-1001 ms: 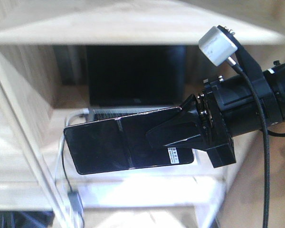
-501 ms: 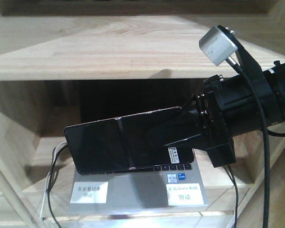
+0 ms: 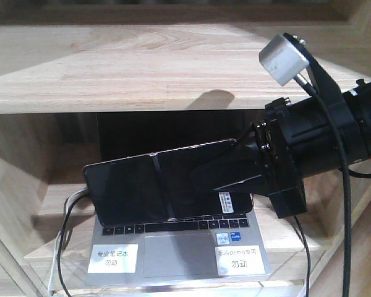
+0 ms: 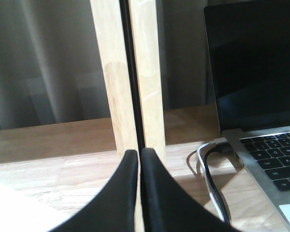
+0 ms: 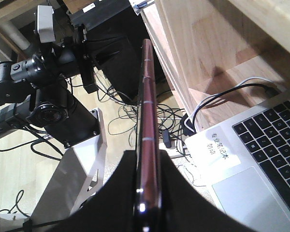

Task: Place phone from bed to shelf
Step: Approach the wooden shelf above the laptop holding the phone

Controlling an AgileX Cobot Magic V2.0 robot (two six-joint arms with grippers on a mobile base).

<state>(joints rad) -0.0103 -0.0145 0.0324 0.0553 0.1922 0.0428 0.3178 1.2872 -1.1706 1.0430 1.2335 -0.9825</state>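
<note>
The phone [image 3: 142, 192] is a flat black slab with a pinkish edge. My right gripper [image 3: 198, 178] is shut on its right end and holds it level, glossy face to the front camera. It hangs in front of the light-wood shelf [image 3: 111, 68], over the open compartment. In the right wrist view the phone [image 5: 147, 96] shows edge-on between the two black fingers of the right gripper [image 5: 147, 157]. My left gripper [image 4: 138, 155] is shut with nothing in it, facing a shelf upright [image 4: 111, 72]. The bed is out of view.
An open grey laptop [image 3: 179, 257] with white labels sits in the compartment behind and below the phone; cables [image 3: 65, 235] hang at its left. The laptop [image 4: 261, 72] and a cable [image 4: 208, 169] lie right of the left gripper. My left arm [image 5: 38, 72] and floor cables show below.
In the front view the shelf and laptop have slid downward and come into focus. The phone stays in my right gripper at the same place in the frame.
</note>
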